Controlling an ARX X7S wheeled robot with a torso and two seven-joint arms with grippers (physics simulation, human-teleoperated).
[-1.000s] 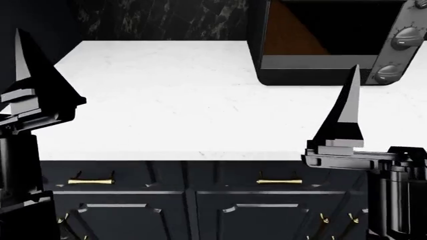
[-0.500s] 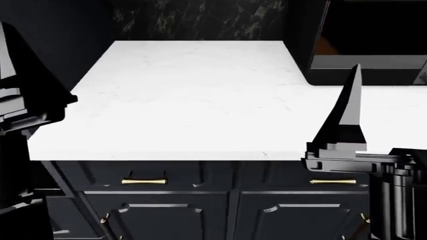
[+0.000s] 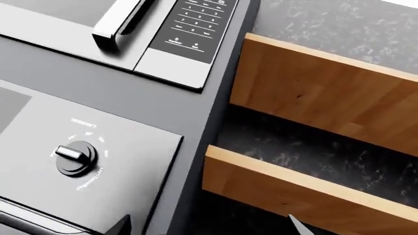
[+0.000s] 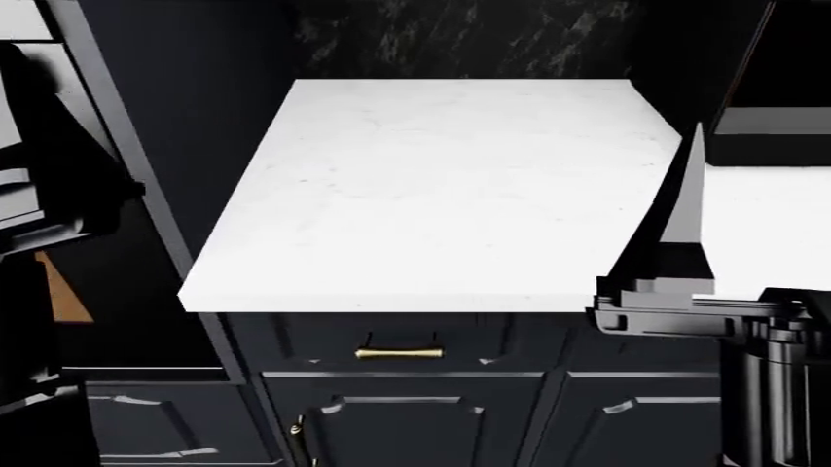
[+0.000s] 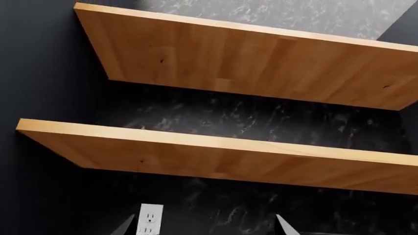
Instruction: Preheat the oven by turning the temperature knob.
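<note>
Knob [image 3: 76, 157], round and black with a silver pointer bar and tiny white lettering, sits on the oven [image 3: 98, 161] panel below a microwave [image 3: 189, 29]; left pincer [image 3: 207, 226] and right pincer [image 5: 203, 226] both spread apart, clear of it

Kitchen: white countertop [image 4: 442, 185], dark cabinets [image 4: 415, 409], oven [image 3: 130, 147], microwave [image 3: 183, 34].

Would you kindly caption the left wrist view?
Left wrist camera faces the oven's temperature knob, below a microwave keypad, beside wooden shelves.
</note>
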